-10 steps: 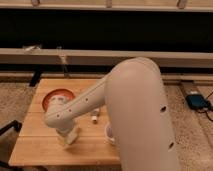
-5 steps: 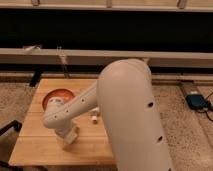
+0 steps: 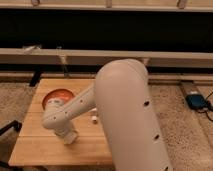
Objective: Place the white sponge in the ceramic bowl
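The ceramic bowl point(image 3: 56, 96) is orange-red with a darker rim and sits at the back left of the wooden table point(image 3: 35, 147). My big white arm reaches across the table from the right. The gripper point(image 3: 68, 136) is low over the table's front left part, just in front of the bowl and to its right. A cream patch shows at the gripper's tip; I cannot tell if it is the white sponge or part of the gripper. No sponge shows elsewhere, and none is visible in the bowl.
A small white object point(image 3: 95, 118) lies on the table right of the forearm. A thin upright stand point(image 3: 63, 65) rises at the table's back edge. A blue device point(image 3: 196, 101) lies on the floor at right. A dark leg point(image 3: 10, 127) shows at left.
The arm's upper part has swung left and closer to the camera, covering more of the table. The gripper stays low at about the same spot in front of the bowl.
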Controlling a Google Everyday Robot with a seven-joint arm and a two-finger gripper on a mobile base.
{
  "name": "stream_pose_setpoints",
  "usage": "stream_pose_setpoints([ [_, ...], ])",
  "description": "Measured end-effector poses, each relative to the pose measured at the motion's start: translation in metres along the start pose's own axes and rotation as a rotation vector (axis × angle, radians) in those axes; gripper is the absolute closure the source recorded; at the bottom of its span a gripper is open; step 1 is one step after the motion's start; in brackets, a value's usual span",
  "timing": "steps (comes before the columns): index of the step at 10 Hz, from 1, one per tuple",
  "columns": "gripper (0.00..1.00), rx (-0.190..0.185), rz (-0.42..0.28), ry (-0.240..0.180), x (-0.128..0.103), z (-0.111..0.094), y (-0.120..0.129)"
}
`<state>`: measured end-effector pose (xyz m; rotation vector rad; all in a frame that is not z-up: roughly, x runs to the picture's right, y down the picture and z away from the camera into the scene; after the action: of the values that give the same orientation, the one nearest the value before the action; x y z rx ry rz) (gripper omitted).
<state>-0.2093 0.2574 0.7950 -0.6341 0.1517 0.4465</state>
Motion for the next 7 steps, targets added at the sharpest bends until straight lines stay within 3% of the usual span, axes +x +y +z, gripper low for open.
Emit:
stream_pose_setpoints([
  [3, 0.98, -0.003, 0.003, -0.012, -0.001, -0.015, -0.006],
  [5, 1.00, 0.001, -0.026, -0.031, -0.003, -0.041, -0.008],
  [7, 1.00, 0.000, -0.036, -0.026, 0.008, -0.055, -0.019],
])
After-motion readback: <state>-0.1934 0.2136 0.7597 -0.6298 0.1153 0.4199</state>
